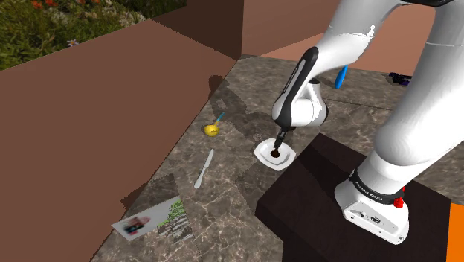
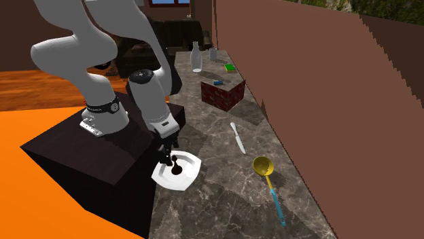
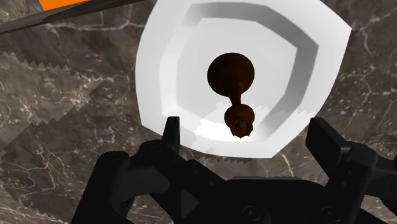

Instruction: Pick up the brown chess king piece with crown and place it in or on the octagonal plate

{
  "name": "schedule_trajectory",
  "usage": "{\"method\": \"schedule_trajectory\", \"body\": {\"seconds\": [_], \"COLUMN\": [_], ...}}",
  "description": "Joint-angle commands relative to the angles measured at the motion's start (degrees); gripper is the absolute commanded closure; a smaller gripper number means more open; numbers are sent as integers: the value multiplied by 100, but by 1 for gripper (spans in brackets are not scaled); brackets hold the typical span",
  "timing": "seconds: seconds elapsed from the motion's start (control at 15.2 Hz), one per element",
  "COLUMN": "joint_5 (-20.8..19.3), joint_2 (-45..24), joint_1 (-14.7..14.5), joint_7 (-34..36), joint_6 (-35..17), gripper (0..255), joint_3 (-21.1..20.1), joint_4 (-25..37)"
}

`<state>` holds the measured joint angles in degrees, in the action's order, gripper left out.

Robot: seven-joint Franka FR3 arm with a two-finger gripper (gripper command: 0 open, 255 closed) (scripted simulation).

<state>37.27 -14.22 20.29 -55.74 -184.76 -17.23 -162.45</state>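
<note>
Grey marble counter (image 1: 230, 201) runs along a brown wall (image 1: 74, 134). From its dark stand (image 1: 312, 186), the white arm (image 1: 320, 59) bends over and down. The black gripper (image 1: 279, 145) (image 2: 168, 157) (image 3: 244, 126) points down at a white plate (image 1: 288, 159) (image 2: 193, 166) (image 3: 165, 57). Its jaws are spread wide and touch nothing. The brown chess king (image 1: 276, 154) (image 2: 175, 166) (image 3: 230, 73) sits in the plate, just under the gap between the jaws.

I seem to be in a home. My marbled stone tabletop (image 1: 245, 193) carries kitchen things: a yellow ladle (image 2: 263, 165), a knife (image 2: 237, 138), a white plate (image 2: 193, 166) and a bottle (image 2: 196, 58). Beyond it are a dark sofa (image 2: 180, 34), a wooden floor (image 2: 34, 81), brown walls (image 1: 74, 126) and garden greenery (image 1: 52, 30).
</note>
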Motion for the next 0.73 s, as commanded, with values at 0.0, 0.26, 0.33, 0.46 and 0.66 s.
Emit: {"method": "schedule_trajectory", "body": {"seconds": [0.0,0.26,0.33,0.46,0.66], "joint_5": [-177,-1312,-1314,-1316,-1315], "joint_2": [587,1253,1253,1253,1253], "joint_1": [-607,-1318,-1306,-1302,-1302], "joint_7": [226,1142,1144,1145,1144], "joint_6": [430,868,867,867,867], "gripper": [0,0,0,0,0], "joint_3": [619,1589,1578,1575,1574], "joint_4": [-200,-461,-461,-461,-461]}}
